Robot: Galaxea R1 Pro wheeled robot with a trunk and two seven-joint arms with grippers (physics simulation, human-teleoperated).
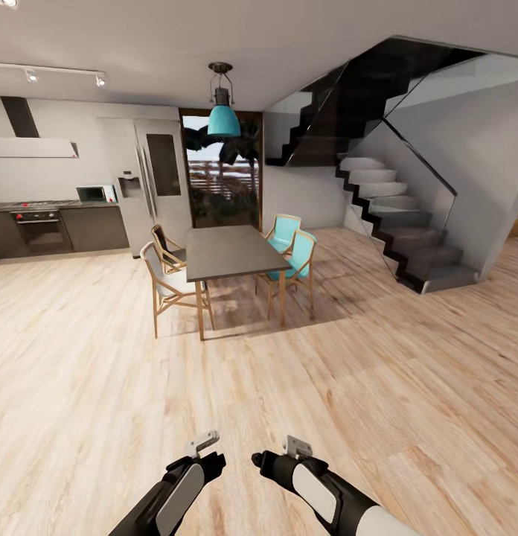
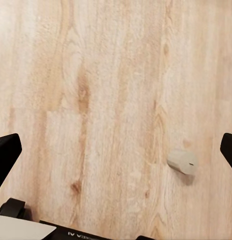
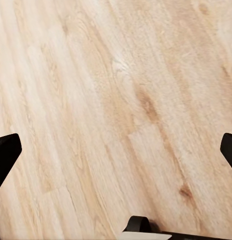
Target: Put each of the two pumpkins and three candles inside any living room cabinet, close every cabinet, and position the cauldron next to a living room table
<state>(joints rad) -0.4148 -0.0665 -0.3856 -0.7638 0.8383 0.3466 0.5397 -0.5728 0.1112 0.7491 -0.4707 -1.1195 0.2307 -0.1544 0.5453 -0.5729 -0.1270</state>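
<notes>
You have wide bare wooden floor (image 1: 408, 387) in front of you and to both sides. The nearest obstacle ahead is the dining table (image 1: 231, 253), the taller one with a dark top and slim wooden legs, with one pale and one dark chair on its left side and two teal chairs (image 1: 295, 257) on its right. A teal lamp (image 1: 223, 115) hangs above it. Further left, along the wall, are the dark kitchen units (image 1: 54, 227) and the fridge (image 1: 151, 179). At the right the staircase (image 1: 408, 231) comes down to the floor, with open floor between it and the table.

Your left gripper (image 2: 116, 150) is spread wide and holds nothing; its two dark fingertips (image 2: 7, 152) show at the opposite edges of the left wrist view. Between them one candle (image 2: 182, 161) stands upright on the floor, closer to one fingertip, and touches neither.

Your right gripper (image 3: 116, 150) is spread the same way, empty, with bare planks under it. In the head view both arms are low and close together
</notes>
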